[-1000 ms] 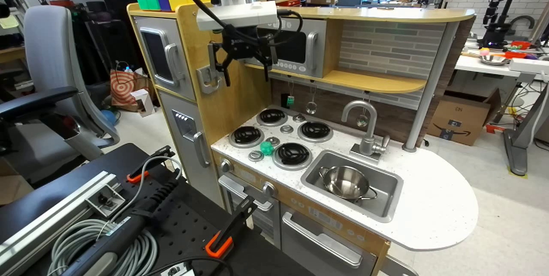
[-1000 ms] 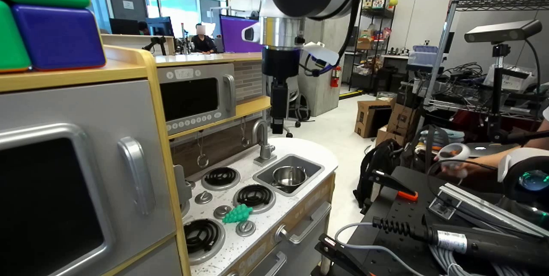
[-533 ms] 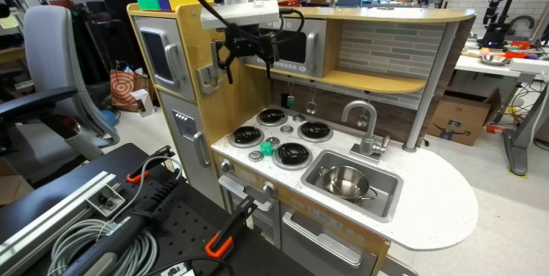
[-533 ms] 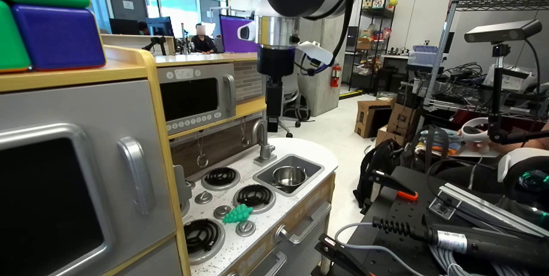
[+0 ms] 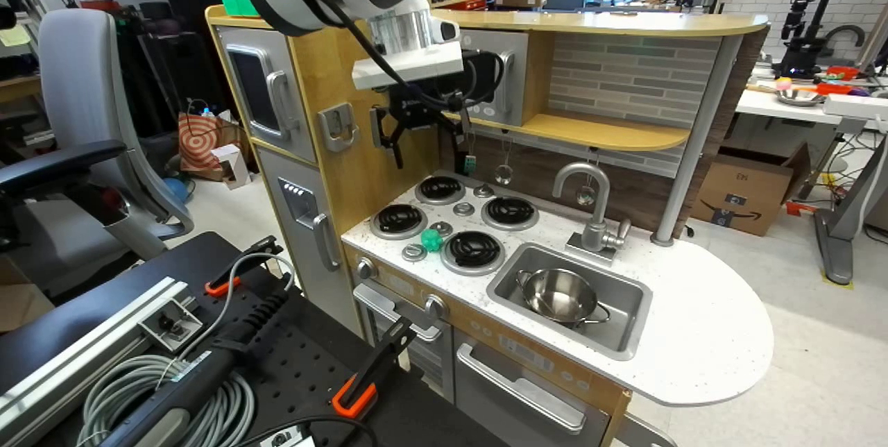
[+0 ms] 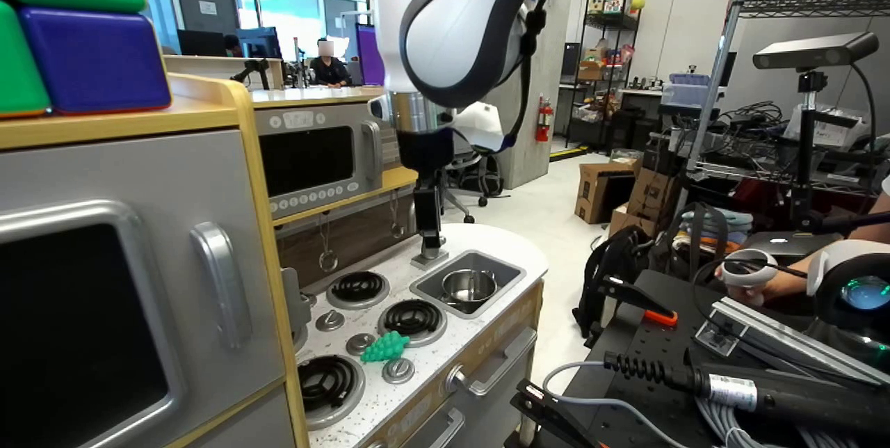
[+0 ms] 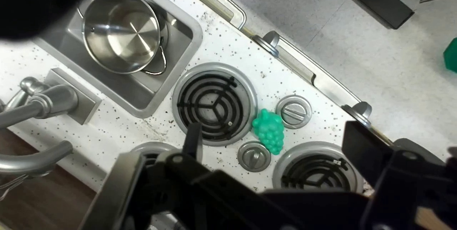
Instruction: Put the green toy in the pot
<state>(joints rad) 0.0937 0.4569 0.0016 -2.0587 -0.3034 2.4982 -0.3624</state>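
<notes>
Wrist view: the hand point(image 7: 272, 133), empty and spread wide, hangs well above the green toy point(image 7: 269, 130).

A robot arm point(image 6: 455, 37) and play kitchen point(image 5: 548, 228) suggest a lab.

Grey chair point(image 5: 80, 82), cardboard box point(image 5: 737, 191), curved faucet point(image 5: 601, 205)
</notes>
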